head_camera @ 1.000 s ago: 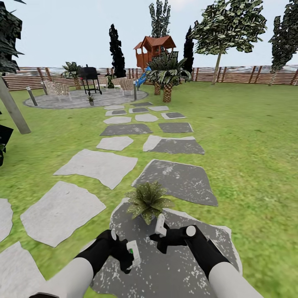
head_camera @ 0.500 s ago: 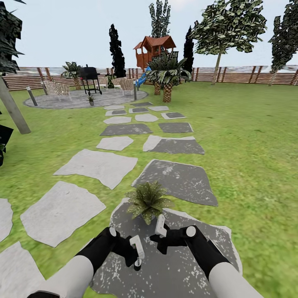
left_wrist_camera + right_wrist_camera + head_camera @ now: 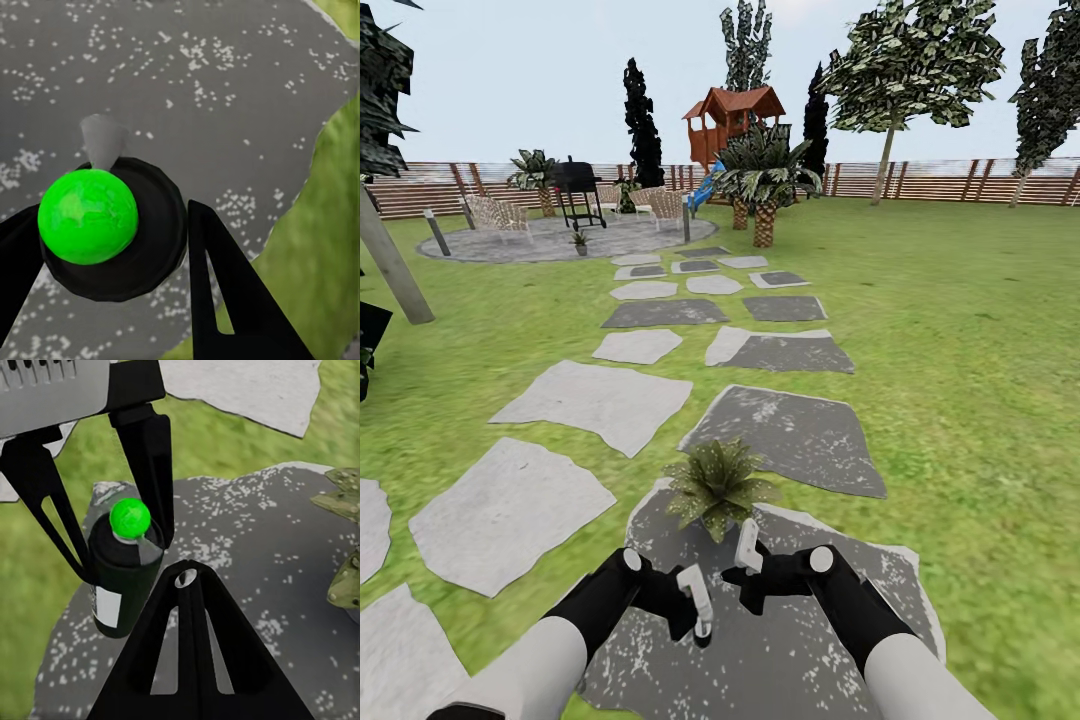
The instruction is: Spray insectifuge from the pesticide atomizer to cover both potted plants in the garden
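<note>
**Atomizer held in the left gripper, just short of the near potted plant**

The pesticide atomizer [image 3: 120,577] sits between the two fingers of the left gripper [image 3: 695,610], which is closed on it; the right wrist view shows the dark bottle with its white label strip clamped by black fingers on either side, a bright green ball at its top. From the left wrist view the same green ball [image 3: 88,216] sits on the bottle's round dark top, with a pale grey nozzle [image 3: 103,140] sticking out beyond it and a black finger on each side. The bottle hangs above the dark speckled stepping stone [image 3: 810,660] nearest the robot.

The right gripper [image 3: 745,565] is just to the right of the left one and holds nothing; whether its fingers stand wide or narrow cannot be told from these views.

Just beyond both grippers, the near potted plant [image 3: 717,483] stands at the far edge of that same stone, its pointed leaves spread in a low rosette. Its leaf tips [image 3: 337,499] show in the right wrist view.

A path of grey stepping stones runs away across the lawn [image 3: 960,380] to a round paved patio [image 3: 550,242] at far left. On the patio stands the second potted plant [image 3: 579,240], near a black grill [image 3: 575,185] and chairs. A brown slatted fence [image 3: 960,180] closes the far side.
</note>
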You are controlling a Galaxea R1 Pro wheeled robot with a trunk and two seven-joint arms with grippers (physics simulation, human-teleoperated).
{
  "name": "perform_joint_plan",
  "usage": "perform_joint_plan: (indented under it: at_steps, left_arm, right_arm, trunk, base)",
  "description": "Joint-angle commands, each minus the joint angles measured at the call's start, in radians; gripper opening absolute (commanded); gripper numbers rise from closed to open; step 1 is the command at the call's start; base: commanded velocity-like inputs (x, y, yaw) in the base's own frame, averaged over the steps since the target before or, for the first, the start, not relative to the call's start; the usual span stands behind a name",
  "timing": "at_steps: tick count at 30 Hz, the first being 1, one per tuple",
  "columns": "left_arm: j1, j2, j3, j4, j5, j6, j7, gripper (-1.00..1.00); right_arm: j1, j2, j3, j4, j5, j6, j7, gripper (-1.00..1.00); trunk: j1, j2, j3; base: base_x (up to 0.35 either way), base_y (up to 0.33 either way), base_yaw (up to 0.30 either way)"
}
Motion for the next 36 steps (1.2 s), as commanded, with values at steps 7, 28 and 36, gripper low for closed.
perform_joint_plan:
  at_steps: [7,28,36]
  left_arm:
    - [0.001,-0.002,0.0,-0.002,0.026,0.007,-0.004,-1.0]
    - [0.003,-0.012,0.0,-0.004,0.12,-0.046,-0.003,-1.0]
    - [0.003,-0.014,0.001,-0.004,0.12,-0.048,0.001,-1.0]
  right_arm:
    - [0.0,0.0,-0.001,-0.001,0.011,-0.009,0.001,-1.0]
    - [0.0,0.0,-0.001,0.001,0.012,-0.009,-0.001,-1.0]
    - [0.0,0.0,-0.001,0.0,0.012,-0.009,-0.001,-1.0]
  trunk:
    - [0.0,0.0,-0.001]
    - [0.0,0.0,-0.001]
    - [0.0,0.0,-0.001]
  base:
    - [0.0,0.0,0.0]
    - [0.0,0.0,0.0]
    - [0.0,0.0,0.0]
